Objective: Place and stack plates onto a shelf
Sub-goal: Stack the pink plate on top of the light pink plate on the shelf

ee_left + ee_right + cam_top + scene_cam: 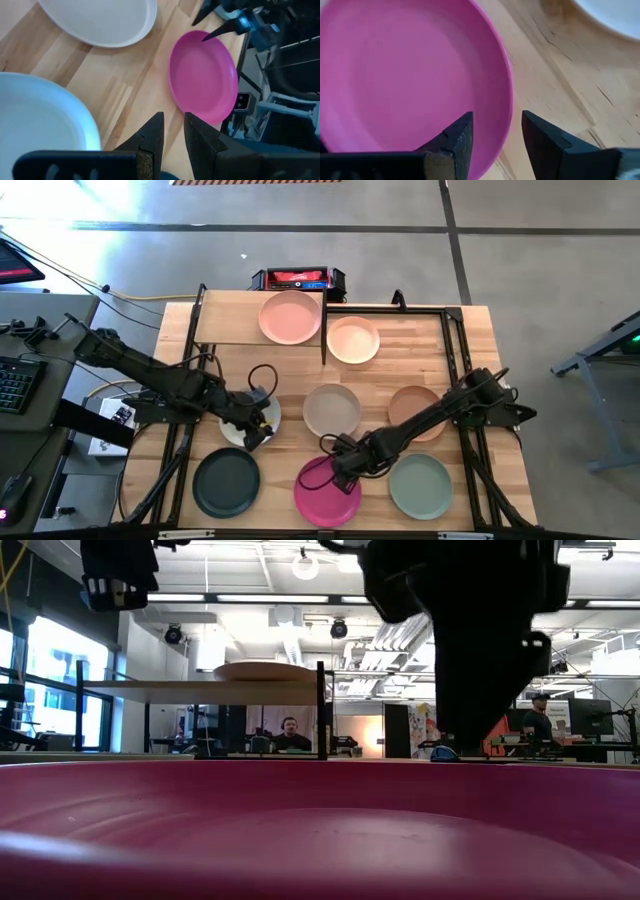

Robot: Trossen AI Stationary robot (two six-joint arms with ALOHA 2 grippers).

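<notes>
Currently the right gripper (343, 470) hangs over the far rim of the magenta plate (327, 492), near edge of the tabletop (400, 370), centre. Its fingers (457, 135) stand parted, one over the plate's bowl, the other outside the rim; nothing gripped yet. The left gripper (256, 432) sits over the off-white plate (262, 412), left of centre, fingers (150, 137) a narrow gap apart, holding nothing.

Risks, as judged:
- Rim is thin and shallow. If the jaws close too high, the pinch slips off and the plate stays put or skids toward the near edge.
- A one-sided rim grip lets the plate droop on lifting; it could clip the beige plate (331, 408) just beyond, or the sage green plate (421, 485) to its right.
- Both arms work close together mid-table; crossing paths toward the shelf (250, 320) could bring a knock.
- Shelf sits far left with the pink plate (290, 316) already on it; a tilted arrival could shove that one off.

Orientation: magenta plate lies flat, hollow side up. Round, so no long axis and no heading; any rim point serves equally.

Also out: peach plate (353, 339) on the table right of the shelf, terracotta plate (414, 410) right, dark green plate (226, 482) near left.
</notes>
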